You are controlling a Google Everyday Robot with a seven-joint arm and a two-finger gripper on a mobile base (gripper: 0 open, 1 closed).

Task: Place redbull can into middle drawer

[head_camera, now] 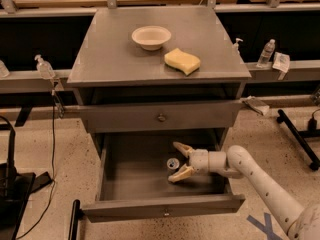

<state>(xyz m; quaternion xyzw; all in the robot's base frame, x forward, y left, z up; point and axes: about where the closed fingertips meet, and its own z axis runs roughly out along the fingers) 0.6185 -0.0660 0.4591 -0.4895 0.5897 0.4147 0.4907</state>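
Risk of toppling: gripper (175, 162), fingers apart around redbull can (173, 163) inside middle drawer (145, 208), could clip it when withdrawing.

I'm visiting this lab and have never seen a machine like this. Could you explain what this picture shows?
There is one camera view, looking down at the front of a grey cabinet. The white jointed tube coming in from the lower right is the robot's arm. It ends in a two-finger gripper, which works as its hand.

The gripper is inside the pulled-out middle drawer. Its fingers are spread apart, and the redbull can stands upright on the drawer floor between them. The gripper seems to hold nothing.

On the cabinet top sit a white bowl and a yellow sponge. The upper drawer is closed.
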